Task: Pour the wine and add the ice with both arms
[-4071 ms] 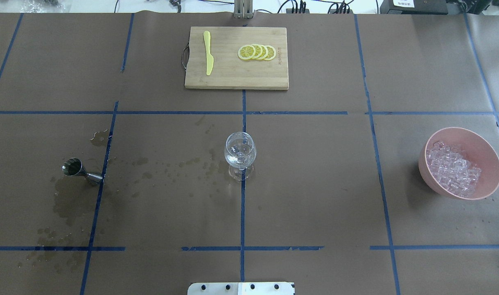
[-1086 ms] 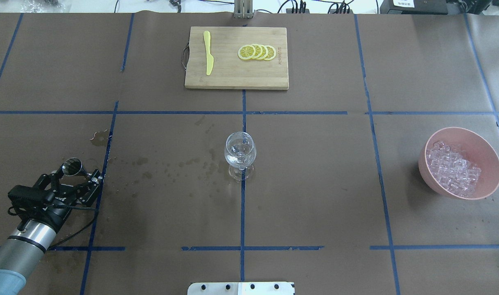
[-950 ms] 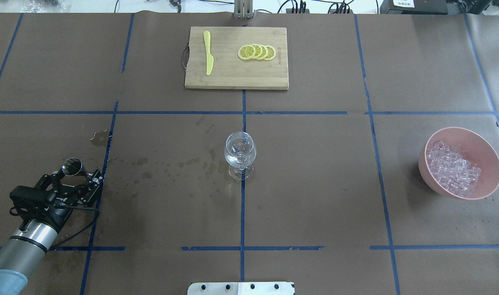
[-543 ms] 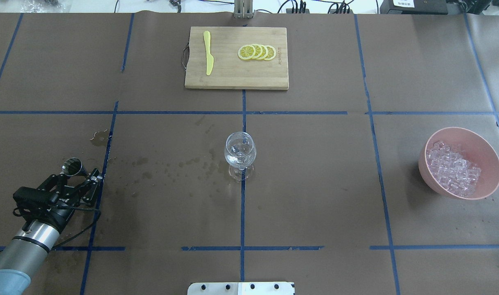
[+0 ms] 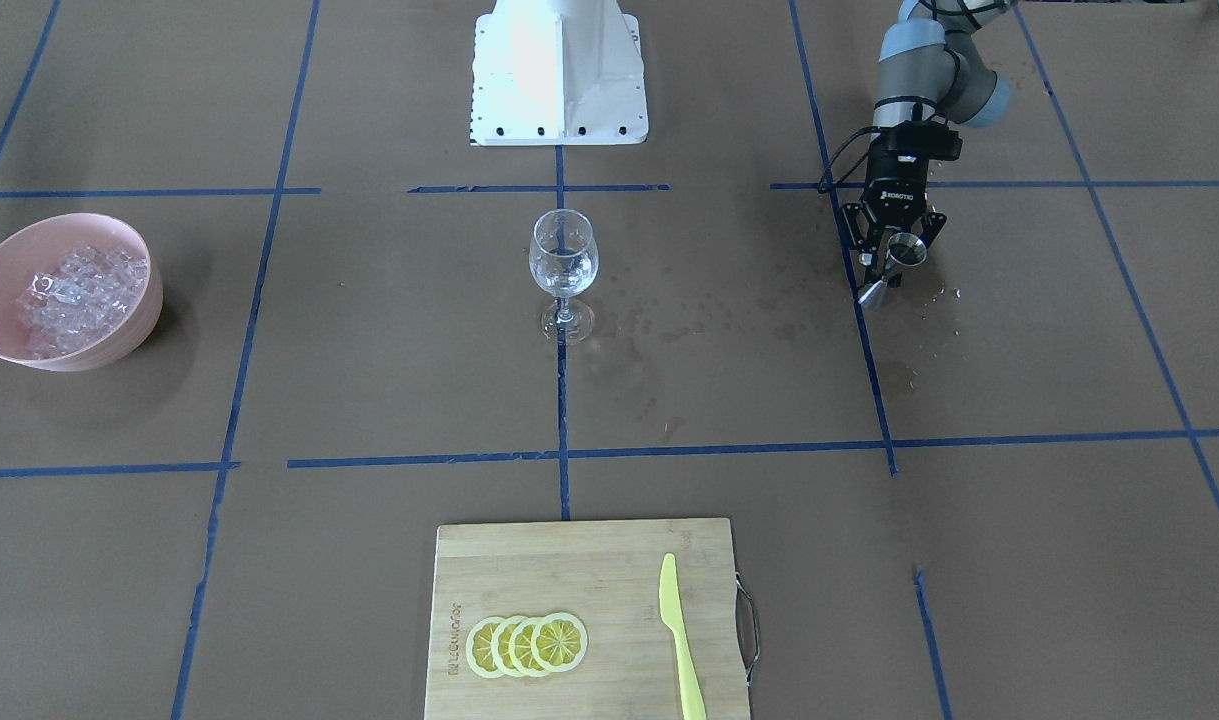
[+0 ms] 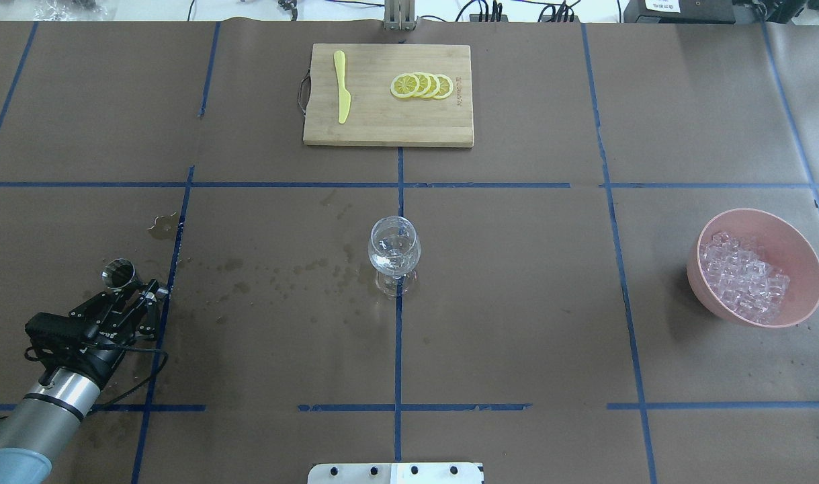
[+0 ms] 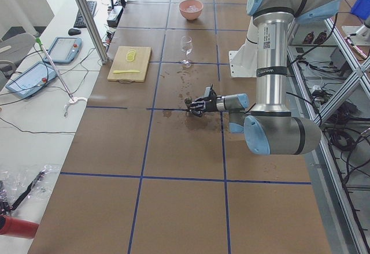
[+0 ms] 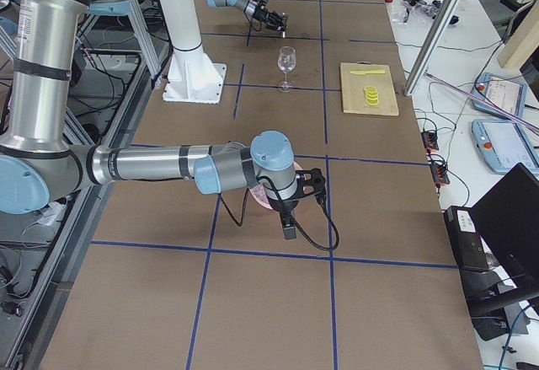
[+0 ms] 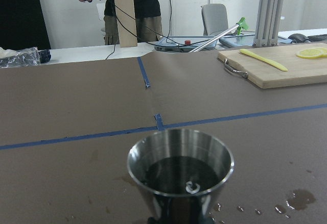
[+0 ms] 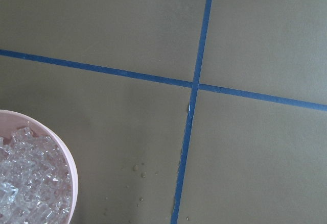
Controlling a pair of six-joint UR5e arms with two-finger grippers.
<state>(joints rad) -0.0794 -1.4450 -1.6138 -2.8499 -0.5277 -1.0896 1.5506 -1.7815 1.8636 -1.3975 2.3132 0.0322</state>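
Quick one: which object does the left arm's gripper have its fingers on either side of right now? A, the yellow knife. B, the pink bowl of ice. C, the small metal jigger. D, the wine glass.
C: the left gripper straddles the metal jigger, whose cup fills the left wrist view, though whether the fingers already press on it is unclear.

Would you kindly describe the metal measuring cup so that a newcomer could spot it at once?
Start at the wine glass in the middle of the table and follow the wet spots towards the robot's left side. There, between the fingers of the left gripper, stands the metal measuring cup. It is the only shiny steel, hourglass-shaped vessel; the glass is clear and the bowl pink.
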